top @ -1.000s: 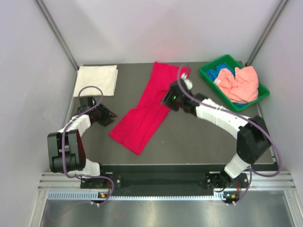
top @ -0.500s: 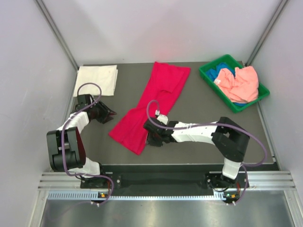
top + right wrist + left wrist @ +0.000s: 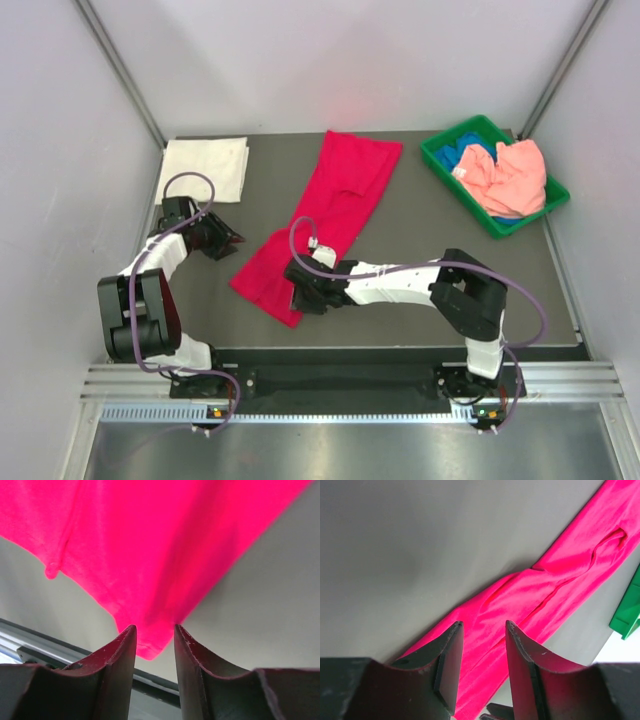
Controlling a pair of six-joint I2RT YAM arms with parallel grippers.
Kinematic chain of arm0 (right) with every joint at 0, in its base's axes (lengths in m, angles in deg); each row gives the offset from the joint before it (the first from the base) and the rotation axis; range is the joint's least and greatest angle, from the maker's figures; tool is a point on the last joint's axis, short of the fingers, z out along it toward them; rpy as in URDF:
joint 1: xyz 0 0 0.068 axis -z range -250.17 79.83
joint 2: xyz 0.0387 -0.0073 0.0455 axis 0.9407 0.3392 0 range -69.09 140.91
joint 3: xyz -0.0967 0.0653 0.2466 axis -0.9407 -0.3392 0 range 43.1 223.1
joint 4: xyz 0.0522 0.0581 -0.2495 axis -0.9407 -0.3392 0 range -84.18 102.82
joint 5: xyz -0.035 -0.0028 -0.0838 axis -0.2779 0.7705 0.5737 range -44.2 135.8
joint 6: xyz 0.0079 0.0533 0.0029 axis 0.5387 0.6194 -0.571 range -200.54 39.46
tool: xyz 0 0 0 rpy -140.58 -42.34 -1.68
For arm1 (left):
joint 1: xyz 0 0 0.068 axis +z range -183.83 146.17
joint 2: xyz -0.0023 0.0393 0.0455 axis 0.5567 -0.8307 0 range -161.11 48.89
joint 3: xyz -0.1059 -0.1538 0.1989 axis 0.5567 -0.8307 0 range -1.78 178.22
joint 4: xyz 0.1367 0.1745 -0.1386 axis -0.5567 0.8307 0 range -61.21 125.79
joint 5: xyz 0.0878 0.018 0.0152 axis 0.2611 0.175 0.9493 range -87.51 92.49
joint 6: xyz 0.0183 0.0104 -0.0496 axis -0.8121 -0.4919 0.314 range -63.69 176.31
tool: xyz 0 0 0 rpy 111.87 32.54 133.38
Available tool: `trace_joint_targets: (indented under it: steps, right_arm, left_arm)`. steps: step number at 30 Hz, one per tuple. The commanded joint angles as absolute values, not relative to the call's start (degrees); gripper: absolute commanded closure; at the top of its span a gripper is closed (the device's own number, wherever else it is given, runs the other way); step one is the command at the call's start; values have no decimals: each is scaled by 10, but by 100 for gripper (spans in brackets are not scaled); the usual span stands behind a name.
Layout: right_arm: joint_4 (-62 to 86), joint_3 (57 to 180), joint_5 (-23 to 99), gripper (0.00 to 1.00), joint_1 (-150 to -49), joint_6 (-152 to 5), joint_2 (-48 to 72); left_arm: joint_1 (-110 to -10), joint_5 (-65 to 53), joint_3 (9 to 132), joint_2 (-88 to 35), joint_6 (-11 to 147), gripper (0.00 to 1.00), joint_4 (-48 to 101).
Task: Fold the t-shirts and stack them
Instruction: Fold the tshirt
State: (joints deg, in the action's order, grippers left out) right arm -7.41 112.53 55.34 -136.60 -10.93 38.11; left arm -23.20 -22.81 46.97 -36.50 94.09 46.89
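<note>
The crimson-red t-shirt [image 3: 320, 215] lies folded long and narrow, slanting from the back middle to the front left of the table. My right gripper [image 3: 297, 296] is open, its jaws either side of the shirt's near corner [image 3: 150, 647]. My left gripper [image 3: 232, 240] is open just left of the shirt's left edge [image 3: 520, 605], not touching it. The white t-shirt [image 3: 204, 169] lies folded square at the back left. The salmon-pink t-shirt [image 3: 510, 175] and the blue t-shirt [image 3: 470, 155] lie in the bin.
The green plastic bin [image 3: 437, 160] stands at the back right corner; its corner shows in the left wrist view [image 3: 627, 615]. The table's front edge [image 3: 150, 682] runs just below the right gripper. Grey walls enclose the table.
My right arm has swung from the shirt's middle down to its near corner at the front left. My left gripper has barely moved.
</note>
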Motion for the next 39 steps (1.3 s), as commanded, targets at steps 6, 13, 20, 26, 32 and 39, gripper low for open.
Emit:
trace_joint_targets:
  steps: [6,13,20,26,32,39]
  right_arm:
    - [-135,1181,578,64,-1396,-84,427]
    - [-186,1161,611,76,-1396,-95,403]
    - [-166,1112,612,80,-1397,-89,378]
    - [-136,1121,597,70,-1397,-84,381]
    - [-133,1134,604,69,-1398,-83,391]
    - [-139,1169,589,71,-1398,-69,416]
  left_arm:
    - [-228,-238,480,-351,932,56,463]
    - [-229,-240,476,-369,928,57,464]
    - [-232,-217,478,-347,919,56,479]
    - [-232,-220,488,-343,915,56,491]
    - [-231,-210,499,-334,902,56,509]
    - [-233,-228,504,-334,907,56,506]
